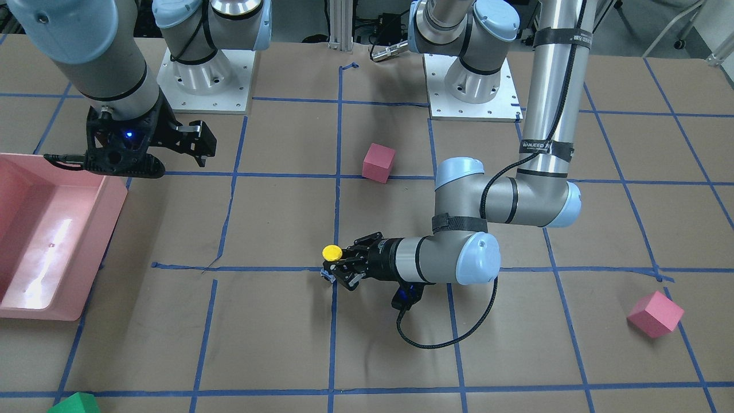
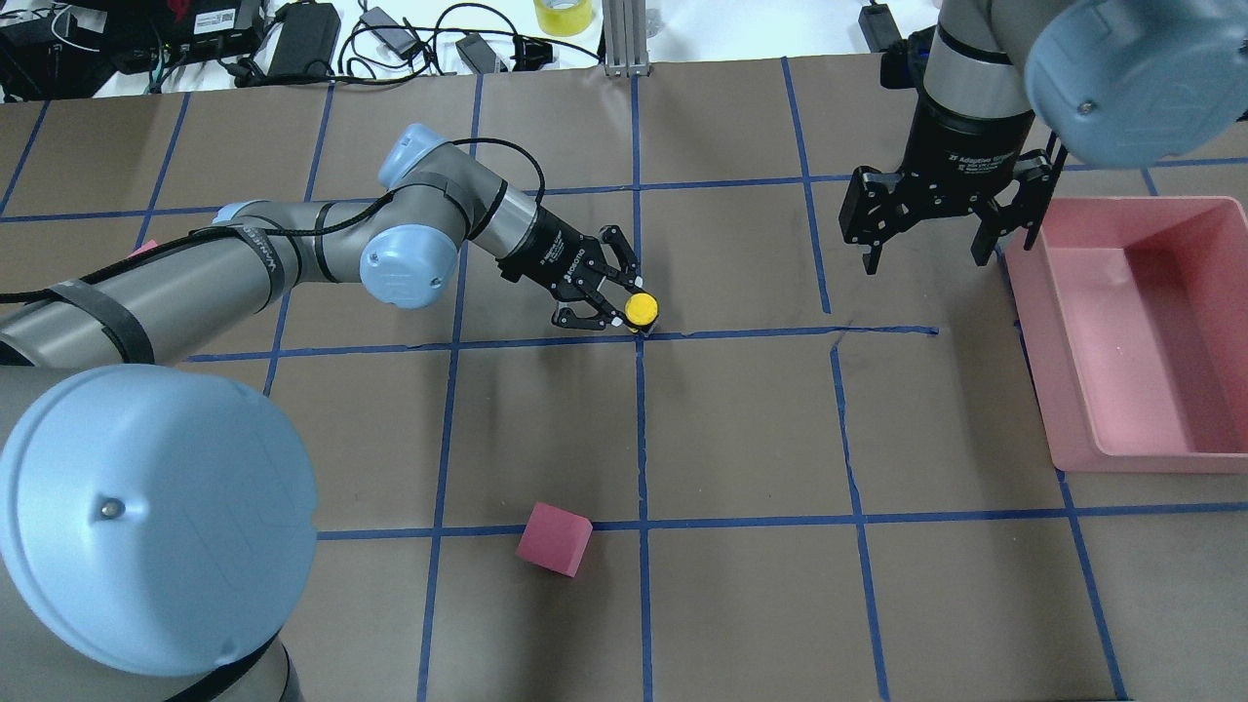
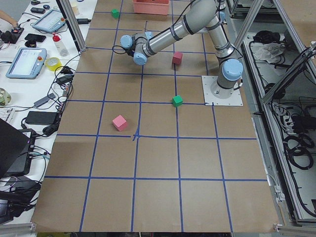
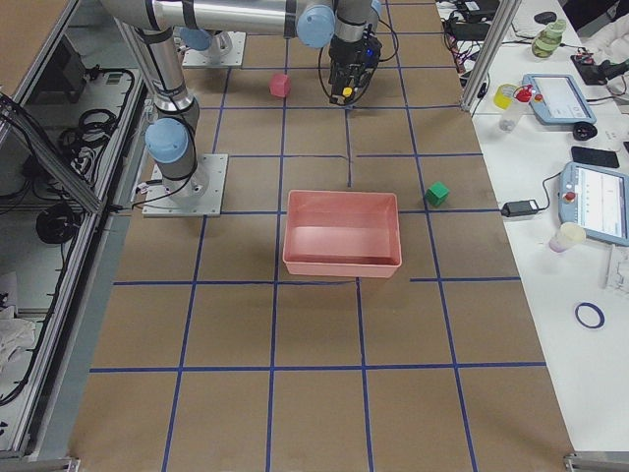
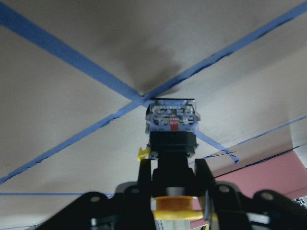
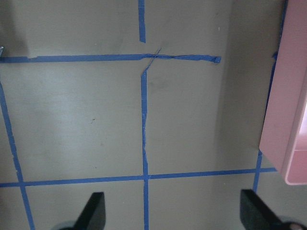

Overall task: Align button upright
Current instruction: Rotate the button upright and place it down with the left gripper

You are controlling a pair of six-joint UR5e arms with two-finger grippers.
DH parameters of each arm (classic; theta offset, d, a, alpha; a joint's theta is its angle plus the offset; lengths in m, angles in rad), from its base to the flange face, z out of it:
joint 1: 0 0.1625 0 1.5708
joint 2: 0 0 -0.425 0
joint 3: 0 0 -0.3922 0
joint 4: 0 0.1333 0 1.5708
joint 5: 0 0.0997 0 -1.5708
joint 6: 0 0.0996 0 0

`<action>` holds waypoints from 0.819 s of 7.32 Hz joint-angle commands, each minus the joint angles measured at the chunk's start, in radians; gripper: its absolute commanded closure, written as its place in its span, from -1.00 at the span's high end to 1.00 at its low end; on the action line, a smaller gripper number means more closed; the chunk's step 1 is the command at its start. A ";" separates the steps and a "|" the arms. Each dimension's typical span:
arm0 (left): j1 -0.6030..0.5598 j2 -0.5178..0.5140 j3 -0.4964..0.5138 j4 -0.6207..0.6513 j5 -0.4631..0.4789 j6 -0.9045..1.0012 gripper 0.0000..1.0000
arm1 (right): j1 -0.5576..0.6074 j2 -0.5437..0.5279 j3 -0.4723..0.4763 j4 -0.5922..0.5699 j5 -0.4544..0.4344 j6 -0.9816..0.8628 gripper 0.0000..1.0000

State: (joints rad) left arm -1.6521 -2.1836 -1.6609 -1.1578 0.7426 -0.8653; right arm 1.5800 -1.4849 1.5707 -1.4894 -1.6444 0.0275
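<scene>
The button has a yellow cap [image 2: 641,309], a black neck [image 5: 172,143] and a silvery-white base [image 5: 171,116]. In the front view its cap [image 1: 332,252] is on top and its base is down at a blue tape crossing. My left gripper [image 2: 624,312] lies low and slanted over the table. It is opening around the button's neck, with a finger [image 5: 144,179] on each side. My right gripper [image 2: 921,258] hangs open and empty above the table, far from the button. Its fingertips [image 6: 96,211] are spread wide.
A pink bin [image 2: 1121,458] stands beside the right gripper. One pink cube [image 2: 554,539] lies near the robot's base. Another pink cube [image 1: 655,314] lies on the left arm's side. A green cube [image 1: 74,403] sits at the table's far edge.
</scene>
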 commanded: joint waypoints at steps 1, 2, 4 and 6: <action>0.000 -0.001 0.001 0.000 0.030 0.005 0.80 | 0.000 0.000 0.000 0.000 0.000 0.000 1.00; 0.000 -0.001 0.006 0.000 0.031 0.005 0.85 | 0.000 0.000 0.000 0.000 0.000 0.000 1.00; 0.000 0.033 0.058 -0.002 0.041 0.003 1.00 | 0.000 0.000 0.000 -0.002 0.000 0.000 1.00; -0.005 0.123 0.117 -0.040 0.188 0.009 1.00 | 0.000 0.000 0.000 -0.005 0.001 0.000 1.00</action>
State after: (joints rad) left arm -1.6531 -2.1165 -1.5820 -1.1725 0.8579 -0.8598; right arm 1.5800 -1.4849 1.5708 -1.4916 -1.6441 0.0276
